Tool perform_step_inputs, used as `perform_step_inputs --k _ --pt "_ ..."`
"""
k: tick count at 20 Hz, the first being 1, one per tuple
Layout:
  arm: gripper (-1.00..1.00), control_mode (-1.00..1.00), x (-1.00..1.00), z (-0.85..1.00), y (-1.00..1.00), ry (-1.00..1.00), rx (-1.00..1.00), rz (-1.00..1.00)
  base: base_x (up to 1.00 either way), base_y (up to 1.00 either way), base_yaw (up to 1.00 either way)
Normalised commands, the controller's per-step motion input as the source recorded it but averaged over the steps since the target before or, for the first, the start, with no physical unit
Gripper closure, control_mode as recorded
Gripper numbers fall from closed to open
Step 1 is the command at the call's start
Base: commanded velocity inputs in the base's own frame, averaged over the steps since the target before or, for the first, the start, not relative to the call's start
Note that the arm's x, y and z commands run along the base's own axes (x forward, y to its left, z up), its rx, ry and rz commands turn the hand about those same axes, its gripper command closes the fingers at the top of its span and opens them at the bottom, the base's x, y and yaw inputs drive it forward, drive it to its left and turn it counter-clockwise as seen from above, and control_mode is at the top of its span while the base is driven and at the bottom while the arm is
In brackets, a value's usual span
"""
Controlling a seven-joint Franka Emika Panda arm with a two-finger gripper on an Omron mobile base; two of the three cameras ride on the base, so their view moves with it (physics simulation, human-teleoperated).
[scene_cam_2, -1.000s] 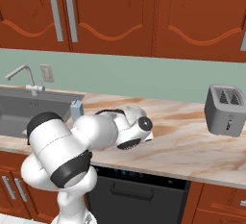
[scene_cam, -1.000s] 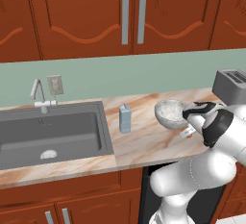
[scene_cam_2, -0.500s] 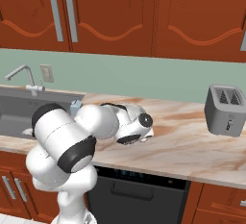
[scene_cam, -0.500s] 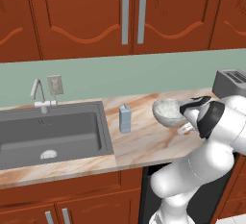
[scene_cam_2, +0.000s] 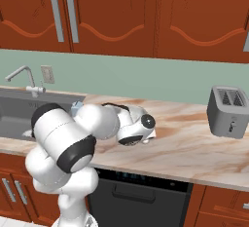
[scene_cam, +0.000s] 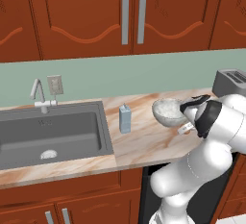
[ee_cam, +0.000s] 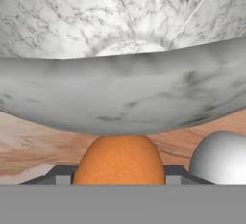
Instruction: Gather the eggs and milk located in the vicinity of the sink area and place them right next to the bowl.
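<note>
In the hand view an orange-brown egg (ee_cam: 119, 160) sits between the two dark fingertips of my gripper (ee_cam: 119, 176), which is shut on it. The egg is pressed up under the outer wall of the white-grey speckled bowl (ee_cam: 120, 93). A white egg (ee_cam: 221, 158) lies on the counter just to its right. In the left base view the bowl (scene_cam: 168, 111) stands on the marble counter with my gripper beside it, and my hand hides the eggs. The pale blue milk carton (scene_cam: 125, 118) stands upright between the bowl and the sink (scene_cam: 48, 136).
A chrome faucet (scene_cam: 37, 93) rises behind the sink. A grey toaster (scene_cam_2: 227, 110) stands on the counter to the right. Wooden cabinets hang above, and the counter's front edge lies close under my arm.
The arm's elbow and upper links have barely shifted, and the hand has stayed low beside the bowl with the egg. The bowl has shifted slightly to the left; the carton has not moved.
</note>
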Motion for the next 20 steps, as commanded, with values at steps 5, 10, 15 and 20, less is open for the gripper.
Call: perform_step_inputs --k 5,10,15,20 --pt "-1.0 -1.0 -0.09 0.0 0.0 0.0 0.0 0.0 0.0 0.0 0.0" --pt "-1.0 -1.0 -0.41 0.11 0.0 0.0 0.0 -0.01 0.0 0.0 0.0" --pt "-1.0 -1.0 -0.31 0.31 0.0 0.0 0.0 -0.04 0.0 0.0 0.0" --pt "-1.0 -1.0 -0.42 0.64 0.0 0.09 0.0 -0.14 0.0 0.0 0.0"
